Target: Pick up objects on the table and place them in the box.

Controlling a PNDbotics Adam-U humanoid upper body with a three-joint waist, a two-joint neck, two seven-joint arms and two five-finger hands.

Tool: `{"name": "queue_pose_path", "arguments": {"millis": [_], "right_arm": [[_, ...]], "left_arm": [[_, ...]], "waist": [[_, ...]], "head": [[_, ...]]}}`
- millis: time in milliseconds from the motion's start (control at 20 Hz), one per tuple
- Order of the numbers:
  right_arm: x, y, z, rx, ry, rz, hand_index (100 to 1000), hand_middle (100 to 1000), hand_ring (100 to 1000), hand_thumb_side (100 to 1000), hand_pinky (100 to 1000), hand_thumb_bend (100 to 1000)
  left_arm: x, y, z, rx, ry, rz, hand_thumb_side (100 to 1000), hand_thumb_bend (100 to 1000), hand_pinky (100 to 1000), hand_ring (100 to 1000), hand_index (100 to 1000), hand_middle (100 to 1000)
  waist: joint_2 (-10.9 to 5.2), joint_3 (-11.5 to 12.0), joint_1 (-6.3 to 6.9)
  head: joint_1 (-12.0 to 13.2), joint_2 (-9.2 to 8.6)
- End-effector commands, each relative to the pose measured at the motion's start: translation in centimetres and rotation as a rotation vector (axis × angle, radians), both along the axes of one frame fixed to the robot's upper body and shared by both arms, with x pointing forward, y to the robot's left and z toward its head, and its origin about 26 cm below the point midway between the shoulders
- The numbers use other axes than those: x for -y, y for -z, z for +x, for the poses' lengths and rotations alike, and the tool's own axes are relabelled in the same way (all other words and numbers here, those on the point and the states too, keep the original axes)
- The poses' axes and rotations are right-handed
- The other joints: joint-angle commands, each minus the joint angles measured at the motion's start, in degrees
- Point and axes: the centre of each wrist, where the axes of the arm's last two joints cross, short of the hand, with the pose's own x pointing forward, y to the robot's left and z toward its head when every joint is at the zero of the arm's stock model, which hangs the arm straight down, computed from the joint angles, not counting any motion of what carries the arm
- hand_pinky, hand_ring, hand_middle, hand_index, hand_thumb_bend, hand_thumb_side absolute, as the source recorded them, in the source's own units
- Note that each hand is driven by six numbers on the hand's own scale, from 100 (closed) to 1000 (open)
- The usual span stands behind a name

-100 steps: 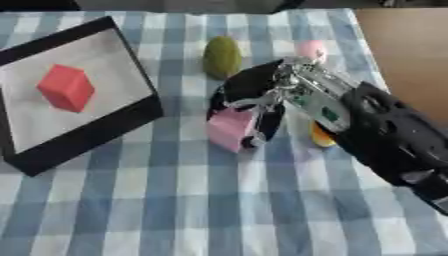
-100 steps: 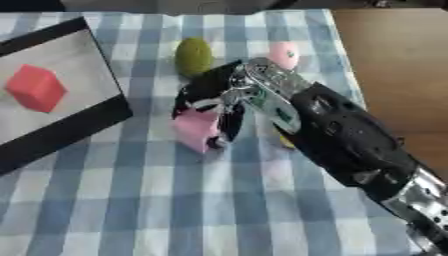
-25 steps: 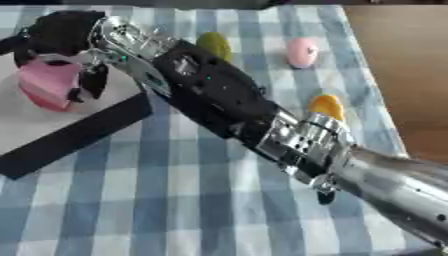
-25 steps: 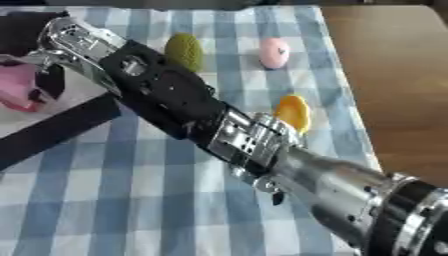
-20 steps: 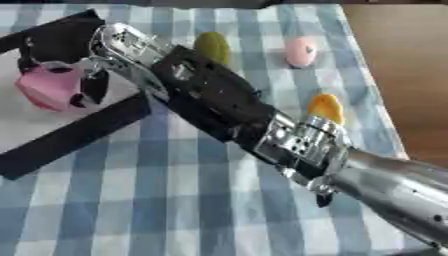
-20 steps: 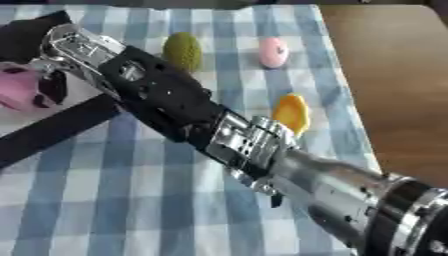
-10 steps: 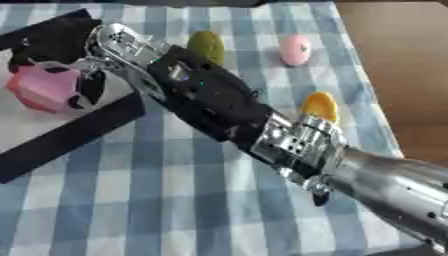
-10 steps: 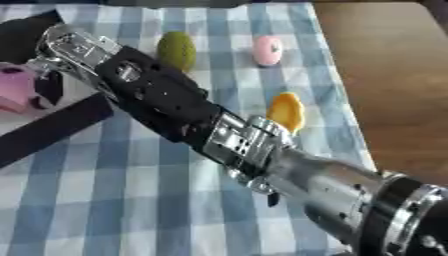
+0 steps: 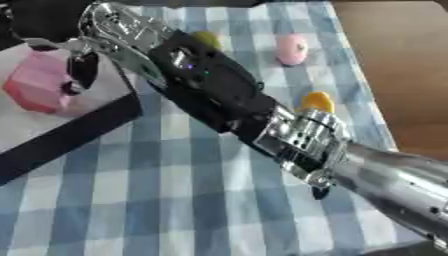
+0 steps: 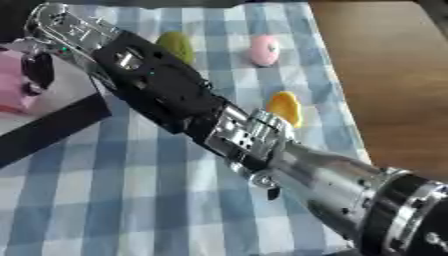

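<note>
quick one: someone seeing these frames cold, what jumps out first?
The right arm, black and silver, cuts diagonally across the whole view from lower right to upper left. Its hand is over the box at the far left, right beside a pink block inside it. On the checked cloth past the arm lie a green thing, a pink thing and an orange one.

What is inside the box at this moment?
In the box lies a pink block over a red one, with the right hand over it. Some bare white floor shows too; the rest of the inside is covered by the arm or cut off by the picture's edge.
</note>
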Motion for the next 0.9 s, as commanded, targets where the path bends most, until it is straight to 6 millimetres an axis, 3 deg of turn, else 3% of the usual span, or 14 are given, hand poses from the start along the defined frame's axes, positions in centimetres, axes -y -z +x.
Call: {"name": "queue_pose_path", "arguments": {"millis": [50,400,900], "right_arm": [[0.4,-1.7,-0.4,0.039,-0.002,0.023,935,892,878,100,908,513],[2.1,-3.5,-0.5,0.036,0.027,0.150,898,831,836,193,883,557],[8.8,-7.9,-2.5,-0.033,0.077,0.351,896,814,824,210,878,551]], "left_arm": [[-0.6,-1.0,-0.4,0.022,-0.017,0.025,809,100,831,896,866,802],[-1.1,-0.6,-0.5,0.007,-0.036,0.031,809,100,832,898,865,803],[-2.1,0.2,-0.9,-0.026,-0.083,0.042,810,100,833,900,865,804]], "waist": [[-0.36,-0.03,0.11],[-1.22,-1.29,0.19],[-2.54,-4.78,0.41]], "head": [[-0.09,-0.10],[0.56,-0.10],[3.69,-0.10]]}}
